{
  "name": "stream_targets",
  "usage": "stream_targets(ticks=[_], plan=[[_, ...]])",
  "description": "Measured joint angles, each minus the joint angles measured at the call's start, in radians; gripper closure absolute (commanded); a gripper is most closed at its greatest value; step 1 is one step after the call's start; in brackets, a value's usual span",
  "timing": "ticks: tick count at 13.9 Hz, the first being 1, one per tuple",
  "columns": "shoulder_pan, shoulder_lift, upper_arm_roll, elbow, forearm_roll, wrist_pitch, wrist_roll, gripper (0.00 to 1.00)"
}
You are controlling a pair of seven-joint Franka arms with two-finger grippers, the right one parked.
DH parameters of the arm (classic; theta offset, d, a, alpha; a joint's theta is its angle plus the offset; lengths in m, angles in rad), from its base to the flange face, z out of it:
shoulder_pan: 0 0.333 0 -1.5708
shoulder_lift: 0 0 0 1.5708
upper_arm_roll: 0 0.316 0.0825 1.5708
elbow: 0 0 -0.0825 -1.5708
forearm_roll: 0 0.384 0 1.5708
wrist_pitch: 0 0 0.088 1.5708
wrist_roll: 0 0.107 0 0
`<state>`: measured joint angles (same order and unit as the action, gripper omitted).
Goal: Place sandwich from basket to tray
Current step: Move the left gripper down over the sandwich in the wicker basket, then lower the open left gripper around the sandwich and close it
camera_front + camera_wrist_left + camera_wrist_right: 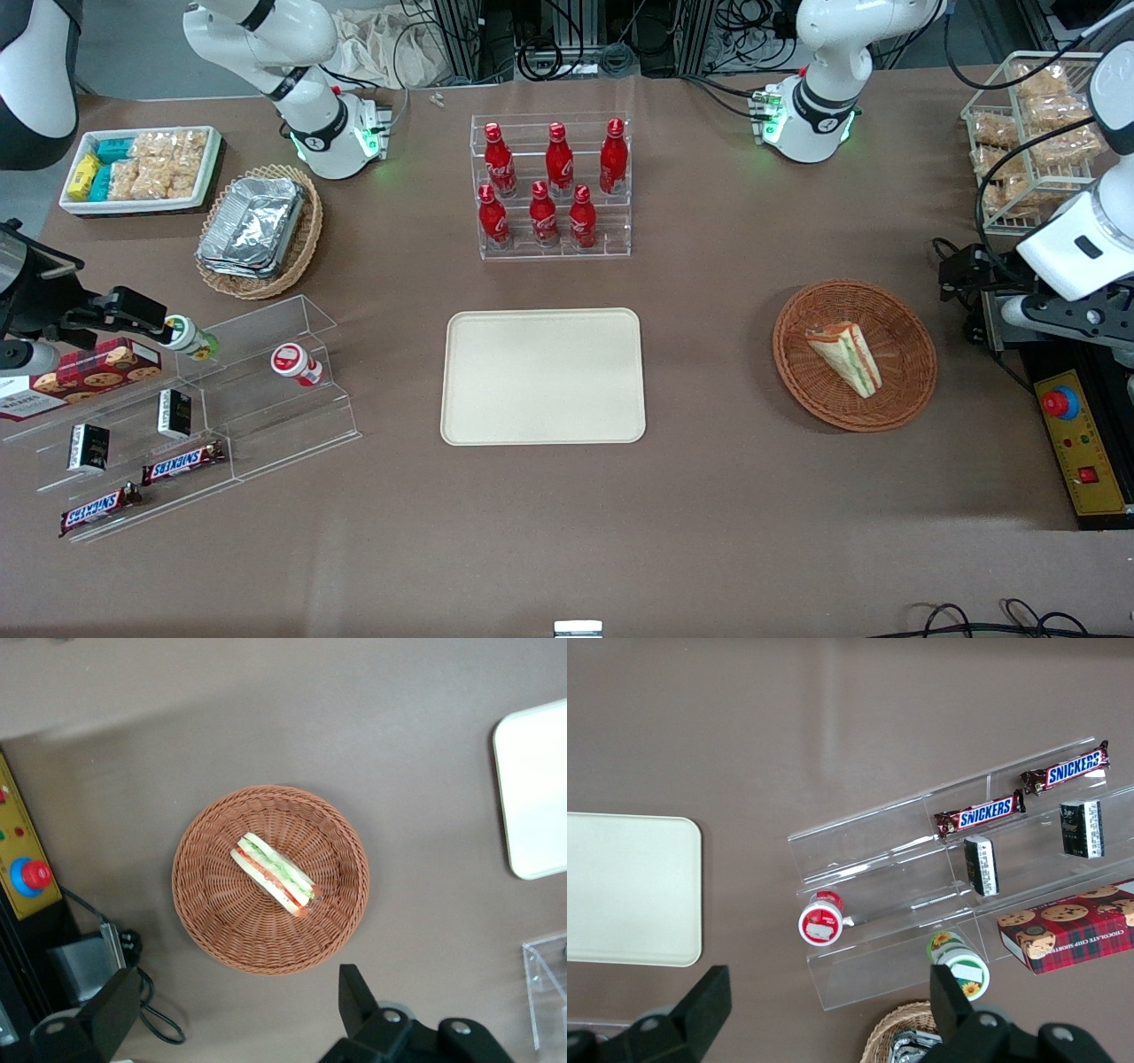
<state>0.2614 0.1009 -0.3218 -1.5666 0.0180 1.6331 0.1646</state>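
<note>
On the brown table, one triangular sandwich (846, 356) lies in the round reddish-brown woven wicker basket (912, 354), pale bread with green and orange-red layers showing along its edge. Beside the basket, toward the parked arm's end, sits the flat cream-beige tray (543, 376), rounded corners, low rim. And the gripper (232, 1003) hangs above the table just beside the basket, its two dark fingers spread wide with nothing between them.

Farther from the front camera than the tray, a clear acrylic rack (554, 188) carries six red bottles (544, 215) with white script, three on each step. Toward the parked arm's end, a stepped clear display (257, 394) shows two Snickers bars (182, 461), the name plain to read, two small dark packets (89, 446), a red cookie box (84, 372) and two small lidded cups (297, 363). Near them, a lighter tan wicker basket (306, 239) holds stacked foil containers (252, 226), and a white bin (137, 206) holds snack packets. At the working arm's end, a wire rack (1032, 133) holds bagged snacks.
</note>
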Motion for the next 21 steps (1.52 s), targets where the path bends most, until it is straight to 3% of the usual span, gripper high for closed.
stream_targets(ticks=[5,9,15,18,21], plan=[[-0.004,0.011,-0.008,0.0,0.0,-0.009,-0.088,0.0],[-0.033,0.033,-0.019,-0.053,0.0,-0.007,-0.415,0.0],[-0.049,-0.003,-0.02,-0.425,0.001,0.369,-0.725,0.0],[-0.044,-0.011,-0.012,-0.594,0.001,0.552,-0.778,0.0],[-0.036,-0.011,-0.006,-0.653,0.001,0.617,-0.791,0.0]])
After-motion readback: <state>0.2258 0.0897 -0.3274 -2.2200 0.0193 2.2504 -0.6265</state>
